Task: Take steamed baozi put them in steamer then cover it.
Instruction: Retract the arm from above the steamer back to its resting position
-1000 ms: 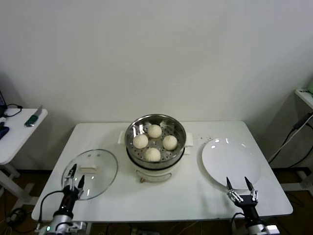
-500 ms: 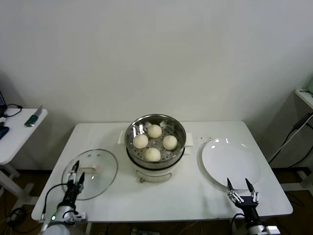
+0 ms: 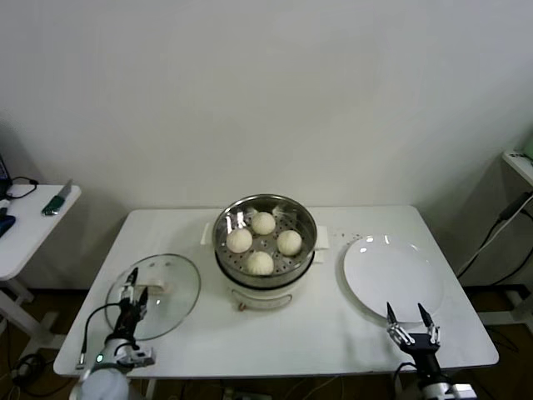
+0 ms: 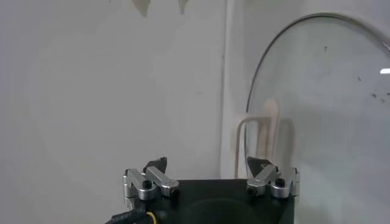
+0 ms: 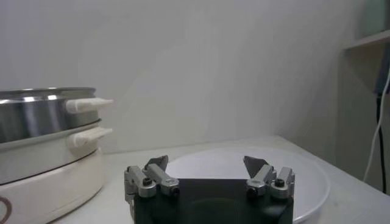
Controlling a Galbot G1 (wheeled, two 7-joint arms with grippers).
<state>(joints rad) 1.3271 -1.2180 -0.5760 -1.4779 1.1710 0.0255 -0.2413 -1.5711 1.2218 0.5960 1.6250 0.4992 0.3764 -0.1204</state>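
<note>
Baozi (image 3: 261, 262), four in steamer (image 3: 265, 208), cover (image 3: 175, 287) on table (image 3: 275, 333) under my left gripper (image 3: 132, 296), fingers apart, right gripper (image 3: 408, 317) spread near plate (image 3: 391, 271).

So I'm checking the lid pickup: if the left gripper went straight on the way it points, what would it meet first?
Probably the lid: the left gripper, jaws open, hangs over its near rim, aimed toward the cream handle. Depth is unclear, so it may pass above the glass.

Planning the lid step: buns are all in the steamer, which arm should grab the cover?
Left. The left gripper is open right over the cover, near its handle. The right gripper sits by the plate, across the steamer.
</note>
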